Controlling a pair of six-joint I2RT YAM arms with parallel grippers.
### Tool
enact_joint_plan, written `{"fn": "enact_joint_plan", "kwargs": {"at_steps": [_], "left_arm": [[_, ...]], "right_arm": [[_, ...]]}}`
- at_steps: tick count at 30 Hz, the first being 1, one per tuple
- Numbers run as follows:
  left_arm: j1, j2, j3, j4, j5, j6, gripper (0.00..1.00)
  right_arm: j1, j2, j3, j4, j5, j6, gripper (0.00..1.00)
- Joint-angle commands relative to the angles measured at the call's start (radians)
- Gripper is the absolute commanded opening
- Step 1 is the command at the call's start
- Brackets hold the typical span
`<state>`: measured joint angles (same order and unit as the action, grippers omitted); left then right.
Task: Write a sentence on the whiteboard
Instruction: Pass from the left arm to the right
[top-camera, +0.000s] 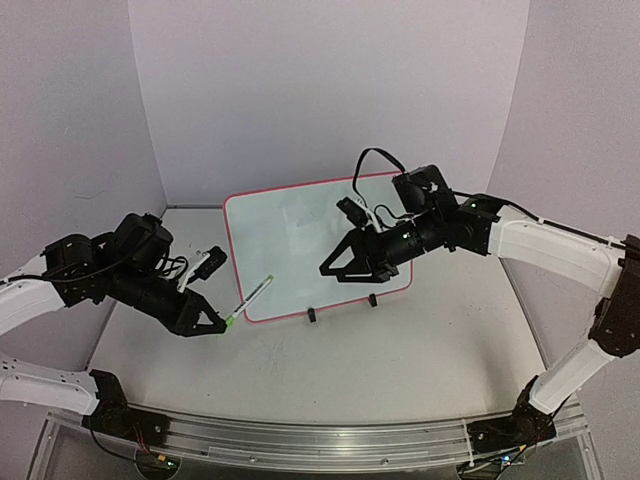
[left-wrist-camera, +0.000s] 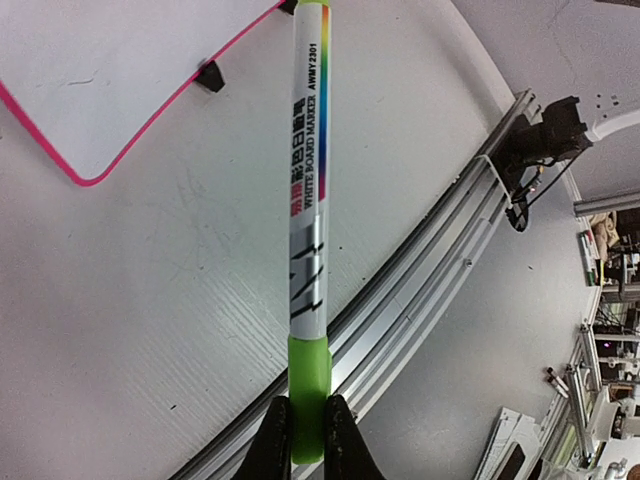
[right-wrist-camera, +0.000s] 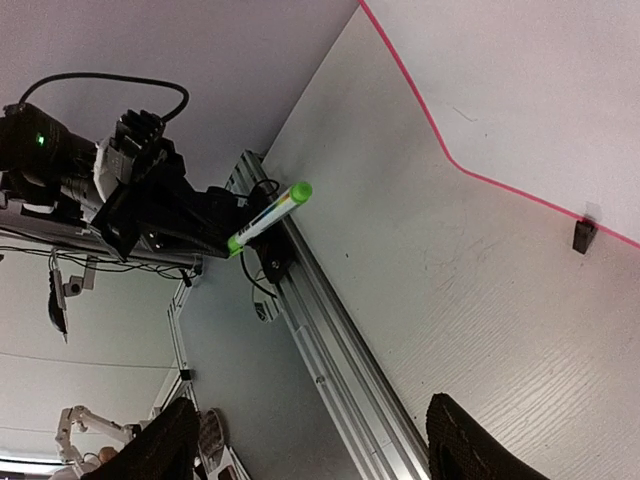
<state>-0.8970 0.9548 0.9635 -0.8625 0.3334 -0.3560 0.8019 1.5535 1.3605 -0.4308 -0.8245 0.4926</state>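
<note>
The whiteboard, white with a pink-red rim, leans back at the table's middle; the sentence is out of view and the board's face looks blank. My left gripper is shut on the green cap of a whiteboard marker, just left of the board's lower left corner. The marker points up toward that corner, and its far end is the green rear end. My right gripper hovers in front of the board's middle, open and holding nothing. Its fingertips stand far apart.
Two black clips of the wire stand sit at the board's lower edge. An aluminium rail runs along the table's near edge. Grey walls close off the back and sides.
</note>
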Motion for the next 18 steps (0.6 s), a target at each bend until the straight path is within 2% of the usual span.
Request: {"fn": "enact_joint_plan", "kwargs": {"at_steps": [1, 18], "left_arm": [[-0.01, 0.05, 0.048, 0.14, 0.169, 0.084, 0.0], [-0.087, 0.236, 0.143, 0.148, 0.3, 0.192, 0.0]], "right_arm": [[0.019, 0.029, -0.033, -0.014, -0.126, 0.018, 0.75], [0.063, 0.127, -0.007, 0.06, -0.223, 0.058, 0.74]]}}
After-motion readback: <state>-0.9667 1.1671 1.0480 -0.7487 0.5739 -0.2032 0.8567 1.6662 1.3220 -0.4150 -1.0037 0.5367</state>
